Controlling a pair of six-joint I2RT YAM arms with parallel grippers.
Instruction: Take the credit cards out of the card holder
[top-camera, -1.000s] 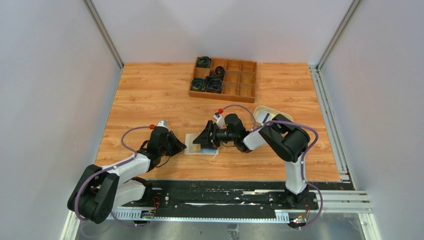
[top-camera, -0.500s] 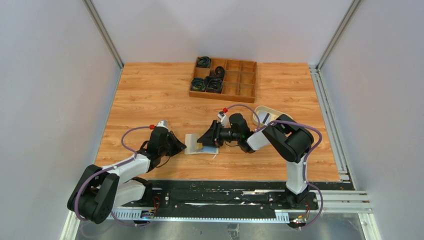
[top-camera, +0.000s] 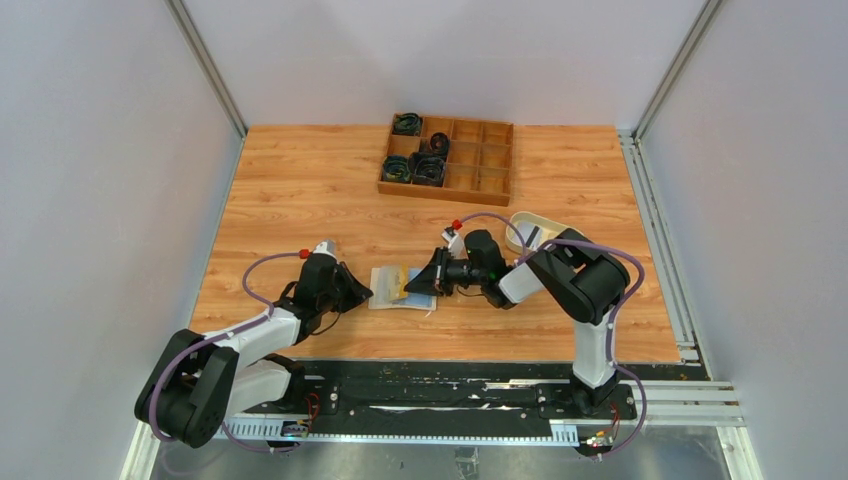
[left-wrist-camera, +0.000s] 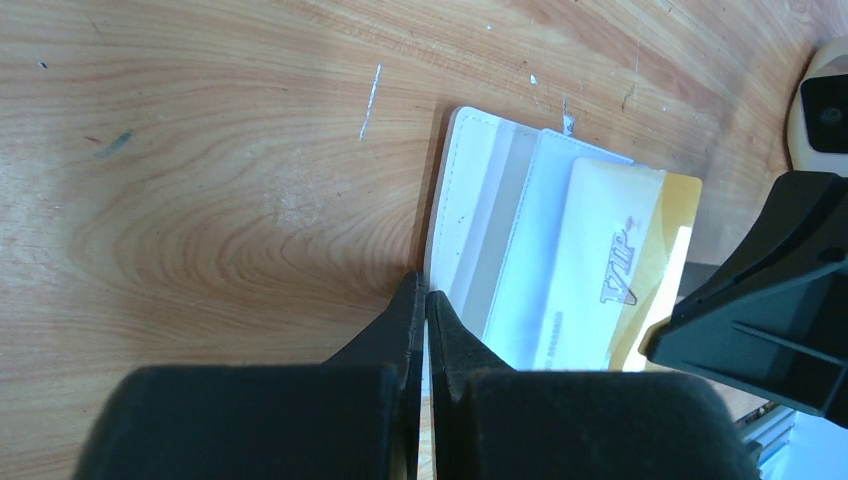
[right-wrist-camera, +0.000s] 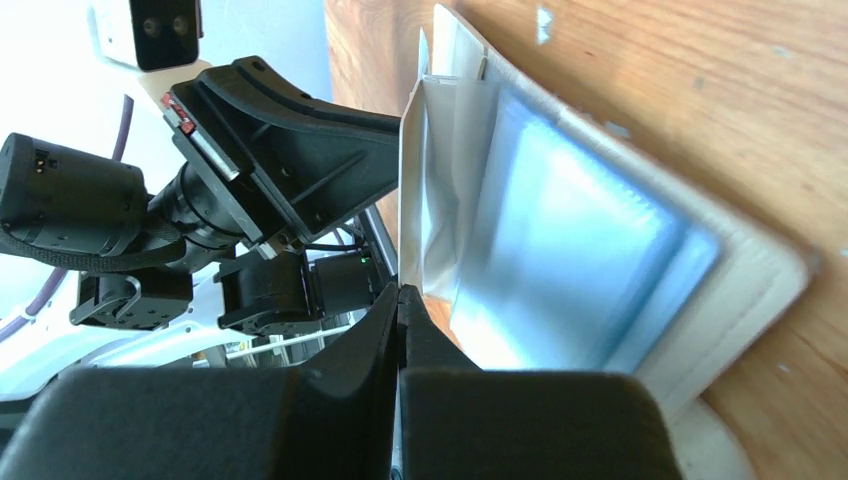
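This is a robot lab, more exactly a closed test cell. Two arms, the left arm (top-camera: 255, 335) and the right arm (top-camera: 585, 285), are bolted on a black rail (top-camera: 450, 390) at the near edge of a wooden table (top-camera: 300, 190). Plain pale walls (top-camera: 90, 200) close it on three sides, with aluminium posts (top-camera: 207, 68) in the back corners. Purple cables (top-camera: 262, 260) run along the arms. A wooden box (top-camera: 450, 196) with small compartments stands at the far side.
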